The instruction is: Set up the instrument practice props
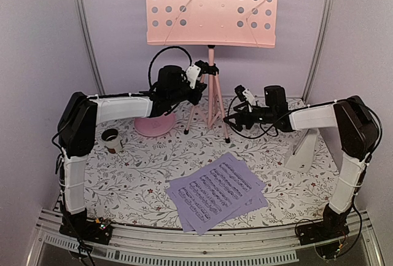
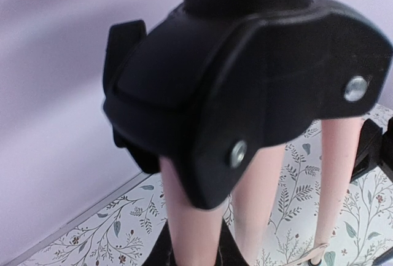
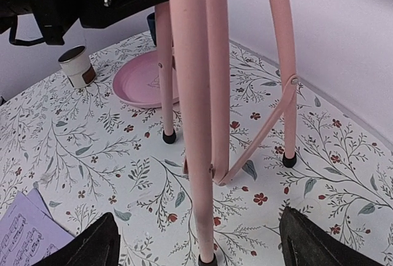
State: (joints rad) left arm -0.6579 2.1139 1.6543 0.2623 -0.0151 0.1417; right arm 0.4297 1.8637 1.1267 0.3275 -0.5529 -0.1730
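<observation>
Pink perforated metal music stand (image 1: 212, 35) at twelve o'clock; right pincer (image 3: 196, 214) gapes before its leg; left pincer (image 1: 198, 74): grips the stand.

A: What colours are you getting?
B: I see a pink music stand (image 1: 211, 8) with black joints (image 2: 245, 94), lavender sheet music (image 1: 218, 192) printed in black, a white metronome (image 1: 305, 149), and a white tabletop (image 1: 135, 180) with a leafy floral print.

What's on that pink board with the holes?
Nothing but two thin wire arms across the perforated desk. The sheet music pages lie on the table. Its top edge is cropped.
</observation>
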